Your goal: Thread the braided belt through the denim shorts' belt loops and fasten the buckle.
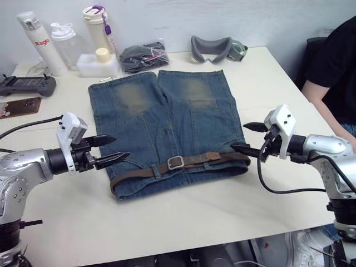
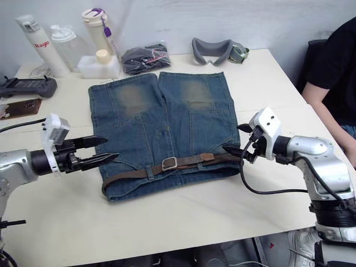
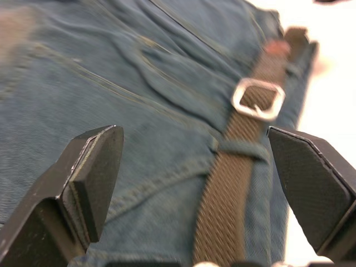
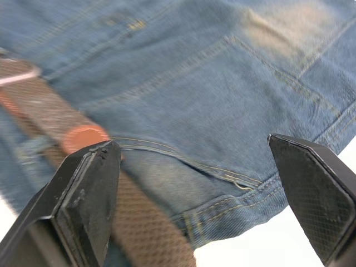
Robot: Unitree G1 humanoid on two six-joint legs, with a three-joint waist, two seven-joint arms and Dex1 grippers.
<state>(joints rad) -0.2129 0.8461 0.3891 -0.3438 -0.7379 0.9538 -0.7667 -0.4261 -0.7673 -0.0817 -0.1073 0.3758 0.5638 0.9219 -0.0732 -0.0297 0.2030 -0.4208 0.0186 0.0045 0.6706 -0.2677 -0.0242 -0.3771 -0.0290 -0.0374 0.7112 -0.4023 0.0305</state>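
Blue denim shorts (image 1: 167,125) with faded tan patches on both legs lie flat mid-table, waistband at the near edge, legs pointing far. Dark-brown braided belt (image 1: 194,162) already runs along the waistband under the small denim belt loops (image 1: 157,171), and the silver rectangular metal buckle (image 1: 175,162) sits near the waist's middle with strap passing through it, so threading looks done and fastening looks done or nearly so; prong seating can't be confirmed. Next move, by my read: check the prong and tuck the tail end, or back off. Left gripper (image 1: 108,150) hovers just left of the shorts' waist corner, fingers wide apart, holding nothing. Right gripper (image 1: 247,137) hovers at the right waist corner, fingers spread, empty, lower tip close to the belt's end, contact unclear.
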